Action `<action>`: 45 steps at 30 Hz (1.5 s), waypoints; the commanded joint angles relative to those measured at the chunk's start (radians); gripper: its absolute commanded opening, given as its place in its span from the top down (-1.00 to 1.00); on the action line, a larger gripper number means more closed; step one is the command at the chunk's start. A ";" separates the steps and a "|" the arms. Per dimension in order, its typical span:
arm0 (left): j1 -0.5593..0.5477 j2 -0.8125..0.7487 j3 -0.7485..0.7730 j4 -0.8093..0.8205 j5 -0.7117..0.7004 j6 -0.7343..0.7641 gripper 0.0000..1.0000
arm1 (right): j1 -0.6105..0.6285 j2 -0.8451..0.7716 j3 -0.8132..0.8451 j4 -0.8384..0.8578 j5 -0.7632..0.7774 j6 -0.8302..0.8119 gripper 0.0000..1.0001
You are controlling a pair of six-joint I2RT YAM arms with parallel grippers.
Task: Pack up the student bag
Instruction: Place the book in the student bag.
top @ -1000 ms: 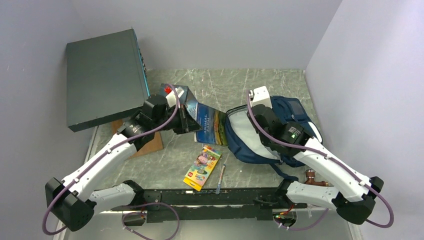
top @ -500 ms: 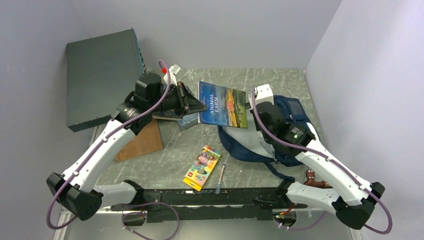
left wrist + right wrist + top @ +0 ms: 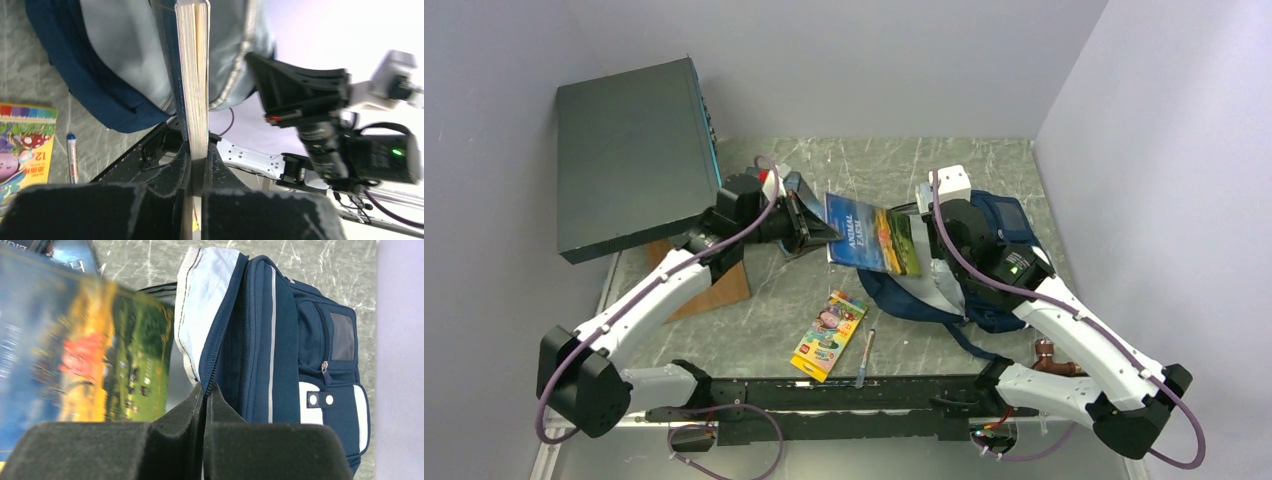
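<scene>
The student bag, navy with pale stripes, lies at the right of the table. My right gripper is shut on the zipper edge of its upper flap, holding the mouth open so the pale lining shows. My left gripper is shut on one end of a blue "Animal Farm" book. The book hangs above the table, tilted, its front cover up, its far end at the bag's mouth. In the left wrist view its page edge runs straight out from the fingers toward the opening.
A big dark grey-green box leans at the back left over a brown board. A crayon box and a pen lie near the front. Another book lies behind the held one.
The left arm has moved up a little, and the book has turned with its end now at the bag's mouth. The right gripper still holds the flap.
</scene>
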 commanded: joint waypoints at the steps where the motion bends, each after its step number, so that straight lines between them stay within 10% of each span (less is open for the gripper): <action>1: -0.066 0.037 -0.077 0.283 0.035 -0.108 1.00 | -0.002 -0.001 0.076 0.150 -0.004 0.027 1.00; 9: -0.250 0.290 -0.111 0.732 -0.038 -0.247 1.00 | -0.002 0.001 0.075 0.154 -0.046 0.044 1.00; 22: -0.333 0.616 0.045 0.959 -0.289 -0.251 1.00 | -0.003 -0.044 0.109 0.079 -0.126 0.008 1.00; 45: -0.459 1.014 0.384 0.954 -0.472 -0.324 1.00 | -0.010 0.023 0.180 0.107 -0.155 -0.012 1.00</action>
